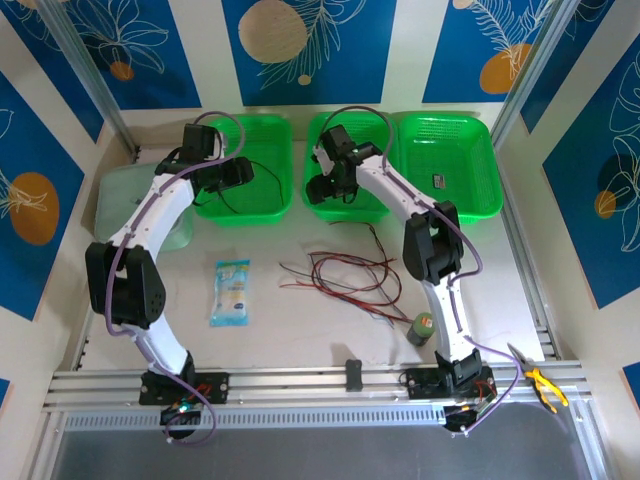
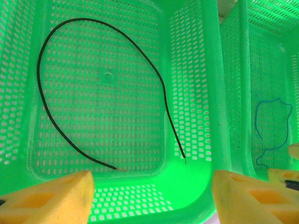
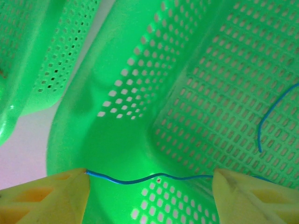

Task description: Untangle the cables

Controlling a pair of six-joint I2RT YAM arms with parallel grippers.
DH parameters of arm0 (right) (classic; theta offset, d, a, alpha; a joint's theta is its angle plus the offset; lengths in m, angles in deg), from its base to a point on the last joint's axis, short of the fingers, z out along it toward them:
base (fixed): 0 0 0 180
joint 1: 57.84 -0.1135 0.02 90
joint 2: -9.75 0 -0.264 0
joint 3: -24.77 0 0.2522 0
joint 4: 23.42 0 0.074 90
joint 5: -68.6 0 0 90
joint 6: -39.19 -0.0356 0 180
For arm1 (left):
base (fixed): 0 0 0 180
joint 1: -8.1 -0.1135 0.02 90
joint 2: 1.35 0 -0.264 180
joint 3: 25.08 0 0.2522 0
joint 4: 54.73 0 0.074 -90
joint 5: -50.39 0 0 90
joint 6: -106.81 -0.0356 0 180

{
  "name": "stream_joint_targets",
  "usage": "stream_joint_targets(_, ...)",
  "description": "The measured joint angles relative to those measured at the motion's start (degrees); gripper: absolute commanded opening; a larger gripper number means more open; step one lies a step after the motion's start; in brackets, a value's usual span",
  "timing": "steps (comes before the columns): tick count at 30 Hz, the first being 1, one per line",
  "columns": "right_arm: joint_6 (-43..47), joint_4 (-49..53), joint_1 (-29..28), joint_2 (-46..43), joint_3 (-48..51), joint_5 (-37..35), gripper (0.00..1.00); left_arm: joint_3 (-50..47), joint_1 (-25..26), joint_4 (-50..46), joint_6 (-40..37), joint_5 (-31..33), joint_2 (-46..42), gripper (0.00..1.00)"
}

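A tangle of red and black cables (image 1: 343, 275) lies on the table between the two arms. One black cable (image 2: 100, 30) rests as a loop on the floor of the left green basket (image 2: 187, 46). My left gripper (image 2: 152, 196) hovers open over that basket's near rim, holding nothing; from above, the left gripper (image 1: 237, 172) sits over the same basket. A blue cable (image 3: 140, 178) runs across the gap of my open right gripper (image 3: 149, 191), with one end touching the left fingertip (image 3: 70, 186). The right gripper (image 1: 328, 187) is inside the middle basket (image 1: 345, 212).
A third green basket (image 1: 470, 205) at the back right holds a small dark object (image 1: 443, 181). On the table lie a snack packet (image 1: 231, 292) and a small green bottle (image 1: 423, 327). Yellow pliers (image 1: 541, 381) rest on the front rail; a clear lid (image 1: 108, 205) lies far left.
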Motion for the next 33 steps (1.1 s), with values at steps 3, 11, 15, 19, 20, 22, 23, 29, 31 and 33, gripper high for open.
stream_joint_targets(3,-0.11,-0.04,1.03,0.55,-0.02,0.07,0.7,0.0,0.0,0.0,0.0,0.0,0.0,0.68)
stream_joint_targets(11,-0.13,1.2,3.45,5.55,-2.43,1.55,0.71,0.0,0.0,-0.09,-0.02,0.0,-0.02,0.68)
stream_joint_targets(15,-0.52,2.56,4.02,7.98,-4.63,2.47,0.72,0.0,0.0,-0.22,-0.02,0.0,-0.13,0.68)
stream_joint_targets(19,-1.97,2.97,4.22,7.56,-4.76,5.11,0.83,0.0,0.0,-0.87,-0.04,0.0,-0.63,0.7)
stream_joint_targets(20,-2.73,2.16,4.42,6.78,-4.0,6.6,0.86,0.0,-0.02,-1.14,-0.02,-0.02,-0.81,0.7)
stream_joint_targets(22,-4.66,0.5,4.63,3.93,-1.31,9.44,0.91,0.09,-0.04,-1.73,-0.02,-0.17,-1.29,0.7)
stream_joint_targets(23,-5.6,-0.31,4.7,2.14,-0.07,10.58,0.91,0.33,-0.04,-2.1,-0.02,-0.37,-1.53,0.71)
stream_joint_targets(29,-9.27,-3.91,6.19,-7.89,1.97,15.41,0.91,1.46,-0.04,-3.17,0.37,-1.77,-3.65,0.71)
stream_joint_targets(31,-9.86,-5.73,6.73,-11.28,4.35,15.96,0.91,1.44,-0.04,-3.48,0.44,-2.16,-4.83,0.71)
stream_joint_targets(33,-10.67,-7.37,7.19,-15.23,9.09,16.39,0.91,1.03,-0.04,-3.43,0.46,-2.67,-6.12,0.7)
